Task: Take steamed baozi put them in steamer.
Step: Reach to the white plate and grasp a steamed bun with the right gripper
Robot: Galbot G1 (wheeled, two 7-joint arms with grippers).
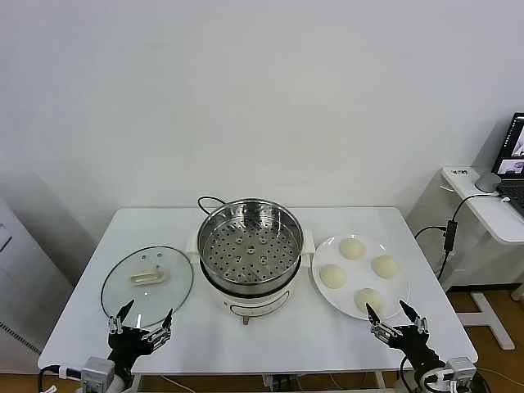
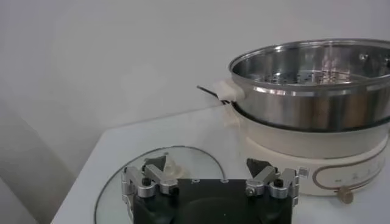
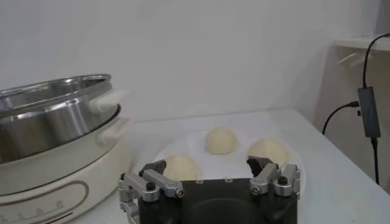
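A white rectangular table [image 1: 270, 327] is standing against a plain white wall [image 1: 246, 90]. Off the table's right side a white desk [image 1: 479, 201] is carrying an open laptop [image 1: 514, 160] with a lit screen, and a black cable with an adapter [image 1: 449, 235] is hanging down beside it. At the left edge of the head view a pale cabinet-like panel [image 1: 16, 278] is showing; what it is cannot be told.

The steamer [image 1: 250, 254] is sitting at the middle of the table, its shiny steel pot with the perforated tray resting on a cream-white base, a black cord curling behind it. Faint markings are showing on the base's front panel, too small to read; no other writing is legible anywhere.

Four steamed baozi [image 1: 351, 248] are lying on a flat white plate [image 1: 319, 286] just to the right of the steamer. A round glass lid [image 1: 115, 286] with a cream handle is lying flat on the table to the steamer's left.

The left gripper [image 1: 140, 322] is hovering at the near edge of the lid, its jaws standing wide apart and holding nothing. The right gripper [image 1: 391, 315] is hovering at the near edge of the plate, close to the nearest bun, jaws likewise spread and empty.
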